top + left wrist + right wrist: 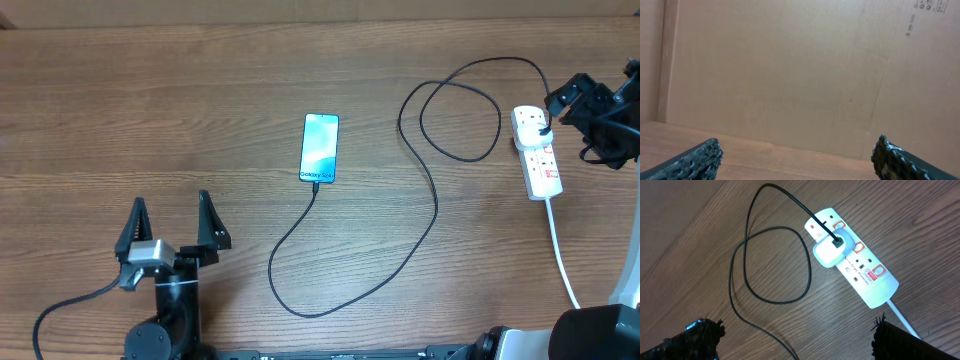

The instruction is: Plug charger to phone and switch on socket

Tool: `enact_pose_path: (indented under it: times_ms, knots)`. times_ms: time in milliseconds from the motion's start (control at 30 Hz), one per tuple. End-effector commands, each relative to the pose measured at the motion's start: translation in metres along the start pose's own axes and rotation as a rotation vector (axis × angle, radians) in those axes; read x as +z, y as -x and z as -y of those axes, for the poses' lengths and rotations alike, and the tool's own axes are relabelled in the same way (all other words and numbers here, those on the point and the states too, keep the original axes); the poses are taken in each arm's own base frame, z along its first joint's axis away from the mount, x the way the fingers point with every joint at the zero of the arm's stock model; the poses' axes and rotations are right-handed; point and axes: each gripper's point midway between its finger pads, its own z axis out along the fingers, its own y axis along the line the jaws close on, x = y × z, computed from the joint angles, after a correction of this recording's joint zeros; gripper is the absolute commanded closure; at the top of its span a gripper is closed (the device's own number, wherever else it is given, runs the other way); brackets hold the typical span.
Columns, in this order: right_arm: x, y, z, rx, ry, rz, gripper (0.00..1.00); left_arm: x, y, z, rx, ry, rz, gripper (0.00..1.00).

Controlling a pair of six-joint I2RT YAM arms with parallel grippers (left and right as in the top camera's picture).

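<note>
Phone point(320, 148) laid flat mid-table, screen up. Charger cable point(435, 200) tip seen at its near edge, far end run to white adapter point(827, 252) in power strip point(855, 262). Right claw point(795, 327) held apart above strip. Left claw point(170, 202) spread wide, well apart from phone.

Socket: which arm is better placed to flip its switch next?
Right. The right gripper hangs just beside the socket, which shows plainly in its wrist view. The left gripper is far across the table, facing a cardboard wall. The charger already reaches the phone.
</note>
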Motion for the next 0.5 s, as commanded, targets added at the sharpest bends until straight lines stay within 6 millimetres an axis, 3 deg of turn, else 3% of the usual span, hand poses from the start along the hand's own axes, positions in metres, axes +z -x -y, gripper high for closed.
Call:
enact_pose_path:
  times_ms: [0, 467]
  knots:
    - [-0.001, 0.001, -0.001, 0.0, 0.006, 0.005, 0.0, -0.003, -0.01, -0.002, -0.012, -0.004, 0.006, 0.0]
    - [-0.001, 0.001, -0.001, 0.0, 0.006, 0.005, 0.0, -0.006, -0.06, -0.011, 0.043, 0.021, -0.147, 0.0]
